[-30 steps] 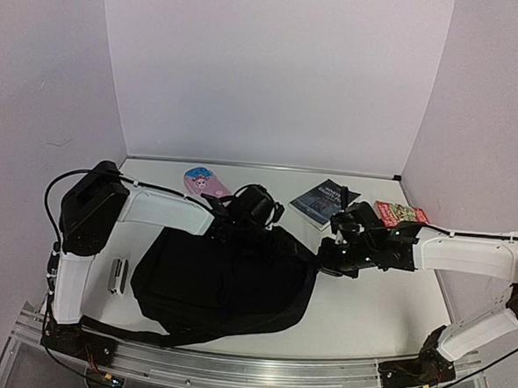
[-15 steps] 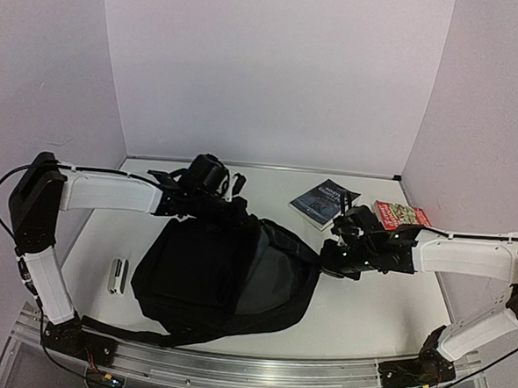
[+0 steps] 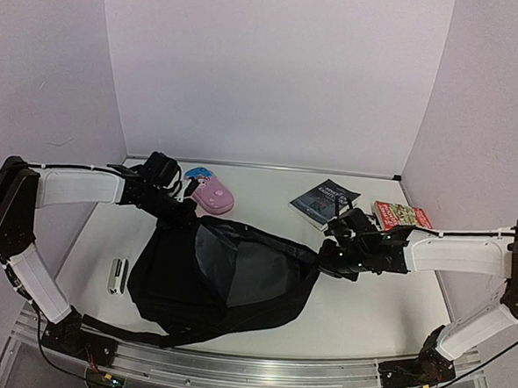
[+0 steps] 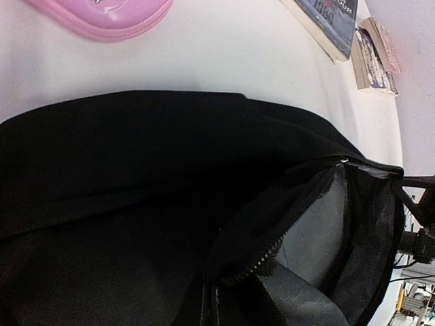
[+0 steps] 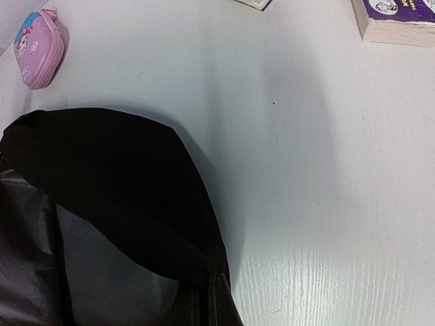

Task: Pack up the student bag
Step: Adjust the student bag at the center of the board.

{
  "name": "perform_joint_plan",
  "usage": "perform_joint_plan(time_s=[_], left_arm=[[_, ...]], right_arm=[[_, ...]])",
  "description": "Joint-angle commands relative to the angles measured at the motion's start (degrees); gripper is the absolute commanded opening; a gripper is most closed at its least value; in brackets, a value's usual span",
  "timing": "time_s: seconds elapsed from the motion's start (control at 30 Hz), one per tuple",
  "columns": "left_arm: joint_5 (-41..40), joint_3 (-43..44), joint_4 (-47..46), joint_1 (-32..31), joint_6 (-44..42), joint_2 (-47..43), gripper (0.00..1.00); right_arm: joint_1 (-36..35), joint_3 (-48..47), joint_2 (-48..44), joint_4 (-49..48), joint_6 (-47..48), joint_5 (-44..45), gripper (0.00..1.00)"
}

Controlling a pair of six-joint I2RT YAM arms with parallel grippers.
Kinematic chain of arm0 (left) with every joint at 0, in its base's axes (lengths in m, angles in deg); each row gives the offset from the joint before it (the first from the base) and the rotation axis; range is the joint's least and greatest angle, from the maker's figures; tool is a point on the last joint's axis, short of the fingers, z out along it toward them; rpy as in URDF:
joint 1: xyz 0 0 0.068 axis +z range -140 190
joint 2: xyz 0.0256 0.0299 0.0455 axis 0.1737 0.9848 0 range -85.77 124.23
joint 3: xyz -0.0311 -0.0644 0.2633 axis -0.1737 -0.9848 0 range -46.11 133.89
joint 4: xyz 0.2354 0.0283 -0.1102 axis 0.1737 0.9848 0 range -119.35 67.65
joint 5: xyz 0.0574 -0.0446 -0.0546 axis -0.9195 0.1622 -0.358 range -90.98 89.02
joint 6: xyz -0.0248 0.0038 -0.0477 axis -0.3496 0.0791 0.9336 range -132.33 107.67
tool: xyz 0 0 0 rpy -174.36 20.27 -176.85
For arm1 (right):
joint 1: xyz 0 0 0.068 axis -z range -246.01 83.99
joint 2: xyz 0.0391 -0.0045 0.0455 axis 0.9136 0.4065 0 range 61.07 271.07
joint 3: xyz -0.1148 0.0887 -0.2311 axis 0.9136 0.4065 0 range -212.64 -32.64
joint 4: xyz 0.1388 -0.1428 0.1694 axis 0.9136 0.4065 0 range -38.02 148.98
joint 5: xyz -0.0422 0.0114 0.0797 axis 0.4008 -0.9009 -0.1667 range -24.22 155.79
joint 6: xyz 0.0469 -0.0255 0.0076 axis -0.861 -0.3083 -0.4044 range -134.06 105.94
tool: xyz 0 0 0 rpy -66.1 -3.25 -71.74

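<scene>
While both my arms reach in over the table, the student bag lies flat in the middle of it, right between my two grippers. A shoulder strap trails off toward the near left corner.

My left gripper is clenched on the fabric at the bag's far-left edge. My right gripper is pinched tight on the rim at its right end. The mouth gapes between them, and you can see the grey lining inside.

On my left wrist cam the zipper teeth run down to the bottom of the shot. Same deal on the right wrist cam, where the bag's edge heads into the bottom of the frame.

Other stuff:
- A pink pouch sits just beyond the bag's far-left corner, near my left gripper, with a strip of bare table between it and the bag.
- A dark blue book is toward the far side, right of centre, with a red book further right. Both are apart from the bag.
- A couple of small silver-and-black sticks lie just left of the bag.
</scene>
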Motion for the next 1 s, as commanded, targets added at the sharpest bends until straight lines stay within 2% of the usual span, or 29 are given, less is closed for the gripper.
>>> perform_joint_plan(time_s=[0.0, 0.2, 0.33, 0.57, 0.63, 0.77, 0.83, 0.97], left_arm=[[-4.8, -2.3, 2.5, 2.4, -1.2, -4.7, 0.00], [-6.6, -5.6, 4.6, 7.8, -0.7, -8.6, 0.00], [-3.2, -7.5, 2.9, 10.2, -0.8, -12.4, 0.00], [-1.1, -8.2, 2.7, 12.6, -0.6, -11.2, 0.00], [2.4, -8.2, 0.8, 12.7, -1.4, -10.7, 0.00], [15.3, -8.1, -6.6, 12.6, -1.6, -7.8, 0.00], [18.6, -7.3, -8.2, 12.6, -1.9, -5.8, 0.00], [17.9, -5.9, -8.2, 12.6, -3.2, -2.0, 0.00]], right_arm=[[2.3, 0.6, 1.3, 3.3, -4.3, 5.3, 0.00], [5.1, 0.7, 2.2, 4.4, -5.1, 7.2, 0.00], [6.7, 0.6, 2.2, 4.6, -4.9, 7.8, 0.00], [7.5, -0.8, 3.7, 4.6, -3.3, 7.1, 0.00], [7.5, -1.8, 3.6, 4.3, -1.7, 5.9, 0.00], [7.5, -5.2, 3.1, 4.1, 1.9, 3.4, 0.01], [7.5, -6.9, 2.3, 4.1, 2.5, 2.4, 0.11], [7.5, -8.7, -0.2, 4.1, 1.8, 1.0, 0.46]])
